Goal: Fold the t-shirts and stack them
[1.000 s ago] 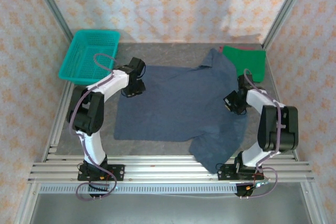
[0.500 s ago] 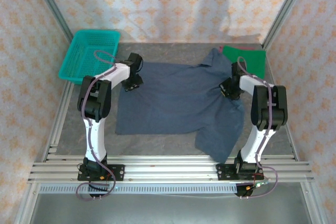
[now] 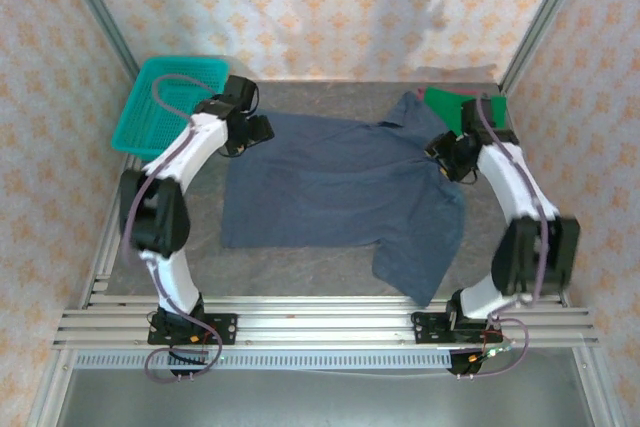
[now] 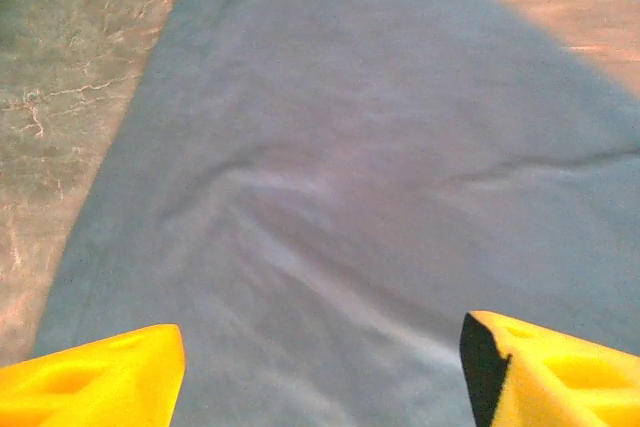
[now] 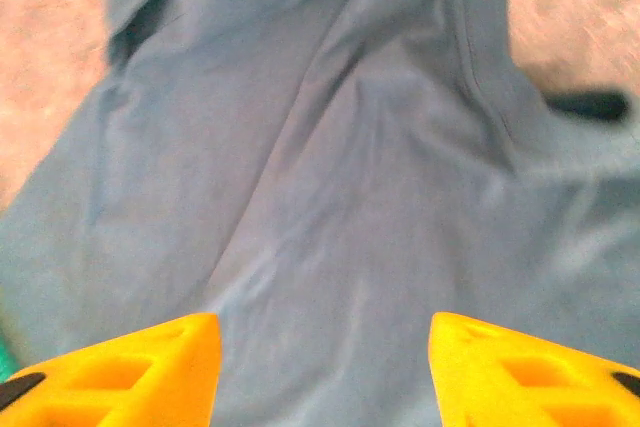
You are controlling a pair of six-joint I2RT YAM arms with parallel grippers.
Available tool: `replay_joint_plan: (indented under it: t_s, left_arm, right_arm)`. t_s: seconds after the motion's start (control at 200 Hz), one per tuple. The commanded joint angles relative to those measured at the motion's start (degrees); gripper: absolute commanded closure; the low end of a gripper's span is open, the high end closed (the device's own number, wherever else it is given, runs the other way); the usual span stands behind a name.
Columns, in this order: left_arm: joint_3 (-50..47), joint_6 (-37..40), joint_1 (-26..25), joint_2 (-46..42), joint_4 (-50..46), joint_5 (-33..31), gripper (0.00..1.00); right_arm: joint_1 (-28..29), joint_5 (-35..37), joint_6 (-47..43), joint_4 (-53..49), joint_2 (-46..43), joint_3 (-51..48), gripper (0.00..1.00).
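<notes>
Closest to you, at about 5 o'clock on the table (image 3: 180, 237), one flap of the slate-blue t-shirt (image 3: 340, 192) runs down toward the near edge. The rest of it lies spread across the middle, with its right end bunched and rumpled. No fold has been made in it that you can see.

Farther out, the left gripper (image 3: 255, 132) hovers at the shirt's 10 o'clock corner. In its wrist view the yellow fingers (image 4: 100, 377) stand well apart above the cloth with nothing pinched between them. The right gripper (image 3: 447, 154) sits at about 2 o'clock, over the bunched collar and shoulder. Its fingers (image 5: 130, 367) are likewise spread and hold nothing.

At the far right, around 1 o'clock, the green t-shirt (image 3: 475, 112) lies compact and flat, its near-left edge tucked under the blue one. It looks folded, but you cannot be sure from here. The teal basket (image 3: 135, 117) stands at 11 o'clock, apart from both shirts.

By my reading, you are partway through the job. The blue shirt is laid out, but folding it and adding it to the stack with the green one are left to do.
</notes>
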Motion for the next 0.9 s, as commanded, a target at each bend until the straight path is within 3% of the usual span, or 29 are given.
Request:
replay_joint_plan:
  t_s: [0.0, 0.19, 0.335, 0.515, 0.665, 0.896]
  left_arm:
    - [-5.6, 0.1, -0.8, -13.0, -5.1, 2.7, 0.22]
    - [-18.2, -0.8, -0.7, -25.1, -12.1, 3.5, 0.19]
    - [-29.7, -3.5, 0.3, -29.8, -9.9, 4.7, 0.2]
    - [-37.2, -5.7, 0.8, -28.1, -3.2, 4.6, 0.25]
    - [-37.9, -5.8, 1.4, -22.9, 2.1, 5.4, 0.26]
    - [-39.5, -5.5, 4.6, -16.2, 3.4, 2.6, 0.34]
  right_arm:
    - [0.0, -0.8, -2.3, -18.8, -12.4, -6.0, 0.39]
    - [0.2, -5.3, -3.9, -33.6, -27.6, -19.6, 0.37]
    - [0.4, -6.2, -5.2, -38.1, -33.3, -25.8, 0.38]
    - [7.7, -4.2, 1.1, -31.4, -31.8, -30.4, 0.4]
    - [15.7, -3.5, 9.5, -18.4, -26.1, -34.3, 0.41]
    - [20.2, 0.0, 14.5, -7.4, -15.5, -35.2, 0.45]
